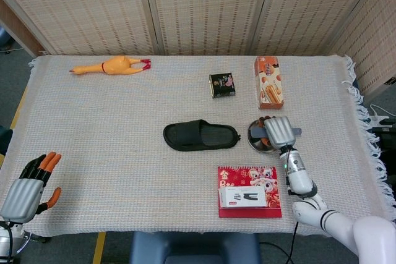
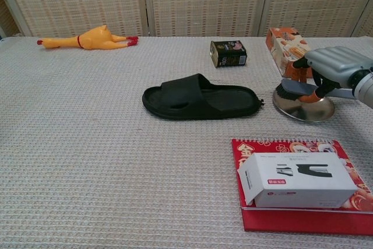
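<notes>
My right hand (image 2: 333, 68) grips a grey brush (image 2: 293, 89), fingers curled over its handle from above, thumb tip under it. The brush is lifted clear of the round metal dish (image 2: 304, 109) and hangs just above it, bristle end pointing away from my wrist, toward the slipper. In the head view the same hand (image 1: 278, 131) covers only part of the dish (image 1: 255, 135); the dish's inner side shows clearly beside my hand.

Beyond my right hand, just past the fingertips, stands an orange snack box (image 1: 269, 82), lying lengthwise. Further out and to the inner side of that hand sits a small dark tin (image 1: 221, 85). Beside the dish, on the inner side of my right hand, lies a black slipper (image 1: 201, 135), sole down, near the dish but not touching it. Behind the hand, alongside my forearm, is a red calendar (image 1: 249, 191) with a white carton (image 1: 244, 197) lying flat on top of it.

My left hand (image 1: 29, 187) is well apart from all this, at the near table corner, holding nothing, fingers extended and slightly spread, thumb out to the side. Far beyond it, at the back edge of the cloth, lies a yellow rubber chicken (image 1: 110, 65).
</notes>
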{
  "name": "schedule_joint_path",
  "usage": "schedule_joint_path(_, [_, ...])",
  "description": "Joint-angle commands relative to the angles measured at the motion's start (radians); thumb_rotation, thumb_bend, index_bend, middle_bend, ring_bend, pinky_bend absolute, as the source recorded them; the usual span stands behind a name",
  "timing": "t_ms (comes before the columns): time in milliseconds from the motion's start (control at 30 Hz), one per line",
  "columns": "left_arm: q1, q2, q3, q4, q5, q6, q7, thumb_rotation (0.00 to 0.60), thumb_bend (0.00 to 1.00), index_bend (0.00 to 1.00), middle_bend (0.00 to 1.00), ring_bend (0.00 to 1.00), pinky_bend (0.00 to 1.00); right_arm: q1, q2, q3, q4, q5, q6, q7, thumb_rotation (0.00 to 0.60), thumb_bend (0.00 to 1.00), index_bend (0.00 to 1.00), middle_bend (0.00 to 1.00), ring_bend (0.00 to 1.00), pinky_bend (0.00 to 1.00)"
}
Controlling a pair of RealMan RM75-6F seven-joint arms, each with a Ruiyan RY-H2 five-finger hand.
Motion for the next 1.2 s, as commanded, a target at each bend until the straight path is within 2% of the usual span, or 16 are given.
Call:
schedule_joint_path(33, [0.000,0.001,0.000,0.000,-0.001,0.000,-0.001,0.600,0.45,0.00,0.00,0.00,0.10,0.001,0.005,0.003,-0.005,-0.004,0.005,0.009,0.600,0.28,0.89,0.62,0.57,0.83])
schedule_joint_path(233, [-0.002,0.002,0.000,0.000,-0.002,-0.004,-0.008,0.600,0.46,0.00,0.00,0.00,0.10,0.005,0.047,0.019,-0.073,-0.023,0.040,0.030,0.600,0.30,0.91,0.63,0.59,0.83])
schedule_joint_path(367, [-0.003,0.001,-0.001,0.001,0.001,-0.002,-0.008,0.600,0.46,0.00,0.00,0.00,0.10,0.029,0.087,0.041,-0.153,-0.018,0.035,-0.013,0.600,0.31,0.93,0.64,0.59,0.83])
schedule_joint_path(667, [-0.006,0.009,0.002,0.000,0.006,-0.006,-0.028,0.600,0.46,0.00,0.00,0.00,0.10,0.125,0.114,0.070,-0.292,0.040,-0.040,-0.255,0.600,0.31,0.93,0.64,0.59,0.83])
schedule_joint_path(867, [-0.007,0.016,0.004,0.000,0.010,-0.006,-0.049,0.600,0.46,0.00,0.00,0.00,0.10,0.176,0.097,0.060,-0.350,0.089,-0.074,-0.415,0.600,0.31,0.93,0.64,0.61,0.83])
schedule_joint_path(1200, [-0.010,0.027,0.012,0.001,0.023,-0.008,-0.084,0.600,0.46,0.00,0.00,0.00,0.10,0.252,0.049,0.030,-0.379,0.281,-0.100,-0.736,0.600,0.31,0.93,0.64,0.61,0.83])
